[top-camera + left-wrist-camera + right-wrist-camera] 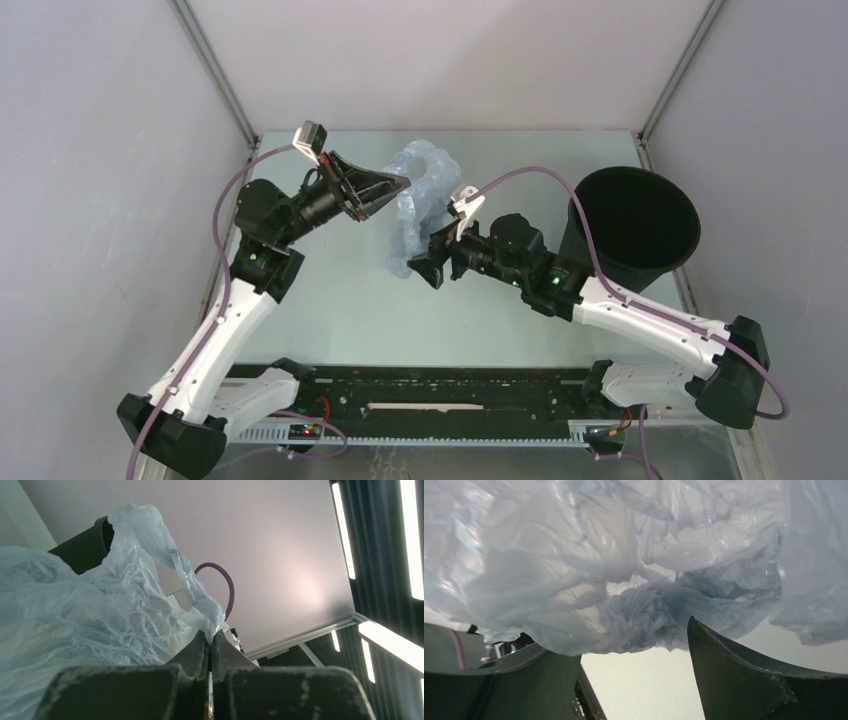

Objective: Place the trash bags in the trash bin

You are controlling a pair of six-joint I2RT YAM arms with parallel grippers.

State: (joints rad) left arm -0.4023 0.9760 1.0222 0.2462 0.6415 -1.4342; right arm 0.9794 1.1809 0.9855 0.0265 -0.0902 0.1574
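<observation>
On the table [350, 320], the trash bin [640, 220] stands upright at the far right, its mouth facing up and just beyond the right arm's forearm. The trash bag [425, 190] hangs bunched near the middle of the far side, well apart from the bin. Whether its lower end rests on the surface cannot be told. The left gripper [403, 183] has its jaws pressed together on a thin twist of film at the bag's upper edge and holds it up from the left. The right gripper [428, 268] comes at the bag's lower folds from the near right, its jaws apart with crumpled film just ahead of the gap and nothing pinched. The step in hand looks like taking a second grip. It would go best if the right jaws closed on a thick gather of folds rather than a single slippery layer, so the loose bulk stays compact. The left pinch should stay firm until that hold is sure. A bag this filmy will balloon and catch on the rim, so it wants to go in bunched, from above the opening. As for contents, the bin's dark inside shows nothing in it.
</observation>
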